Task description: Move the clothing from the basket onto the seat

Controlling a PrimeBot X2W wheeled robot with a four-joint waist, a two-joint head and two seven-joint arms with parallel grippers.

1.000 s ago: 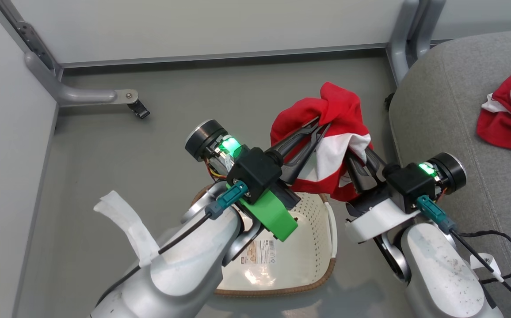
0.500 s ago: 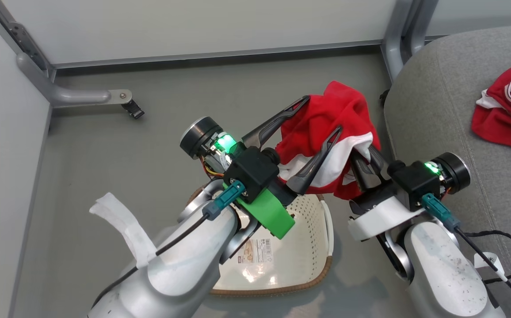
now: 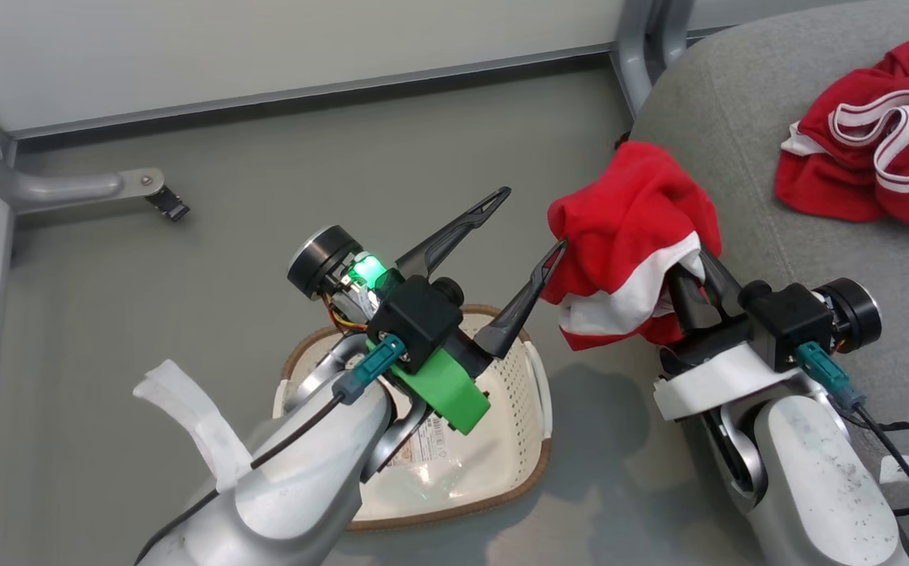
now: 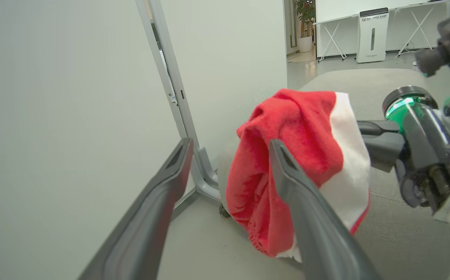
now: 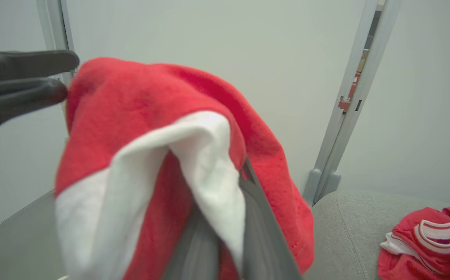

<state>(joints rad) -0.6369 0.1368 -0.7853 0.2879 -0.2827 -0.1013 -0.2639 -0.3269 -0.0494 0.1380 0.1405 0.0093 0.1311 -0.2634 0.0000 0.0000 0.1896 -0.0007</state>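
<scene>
Now, left gripper (image 3: 533, 220): up over the basket's far rim, fingers aimed toward the seat, jaws spread wide with nothing between them
Left finger contact: the finger nearer the cloth has its tip right at the edge of the red bundle in the head view; touching or just short of it, cannot tell
Right gripper (image 3: 694, 275): raised just beside the seat's front edge, fingers slanting up into the cloth
Right jaws: pressed together and clamped on the held garment, tips buried under the folds; the right wrist view shows the white panel running down along the two fingers
Held garment (image 3: 627, 228): red with a broad white band, bunched and draped over the right fingers, hanging in the air clear of the basket, its far side against the seat's rounded edge in the head view
Second garment (image 3: 863, 157): red with white striped trim, lying crumpled on the seat, well apart from the held one
Basket (image 3: 513, 409): on the floor (image 3: 187, 314) under the left forearm, brown rim and perforated white wall showing, label sticker (image 3: 423, 444) inside
Seat (image 3: 808, 251): grey cushion at the right of the head view, just beside the right arm
</scene>
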